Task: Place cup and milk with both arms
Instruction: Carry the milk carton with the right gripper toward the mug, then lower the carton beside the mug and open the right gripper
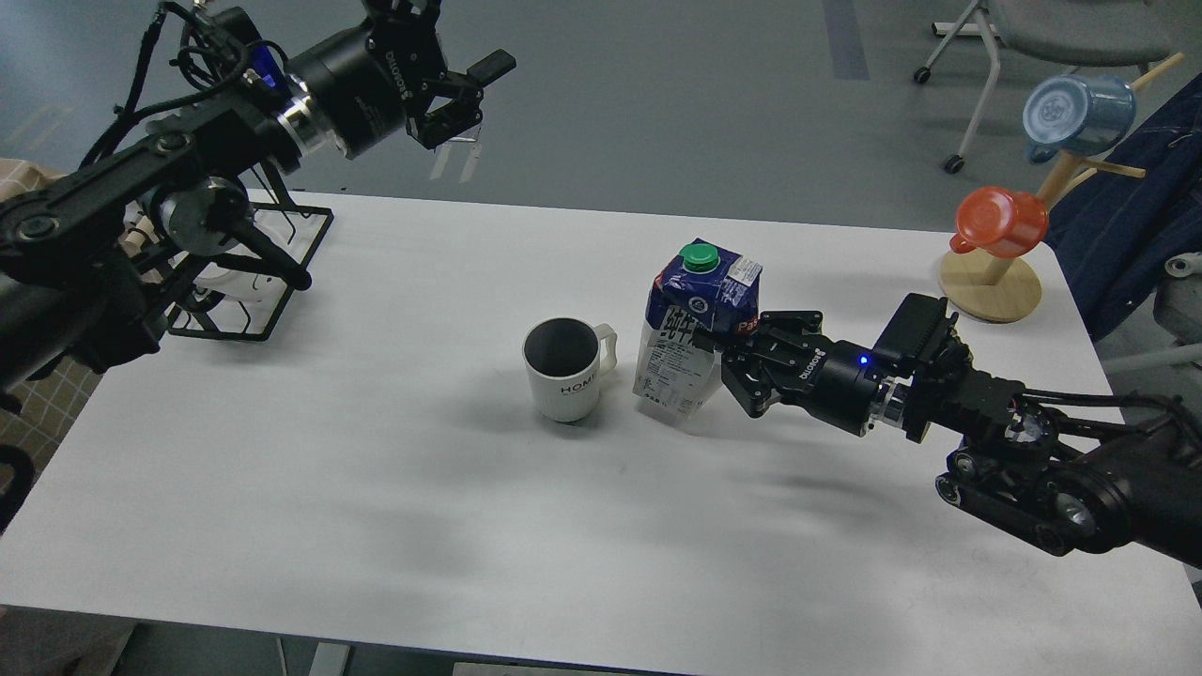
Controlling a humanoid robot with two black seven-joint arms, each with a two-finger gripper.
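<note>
A white cup (562, 366) with a dark inside stands upright near the middle of the white table (376, 488), handle to the right. My right gripper (721, 361) is shut on a blue and white milk carton (690, 324) with a green cap. The carton is slightly tilted, right next to the cup's handle, its base at or just above the table. My left gripper (470, 89) is open and empty, raised high beyond the table's far left edge.
A black wire rack (246, 272) with white items stands at the table's left. A wooden mug tree (995, 282) at the far right holds an orange cup (1003, 221) and a blue cup (1075, 115). A chair stands behind.
</note>
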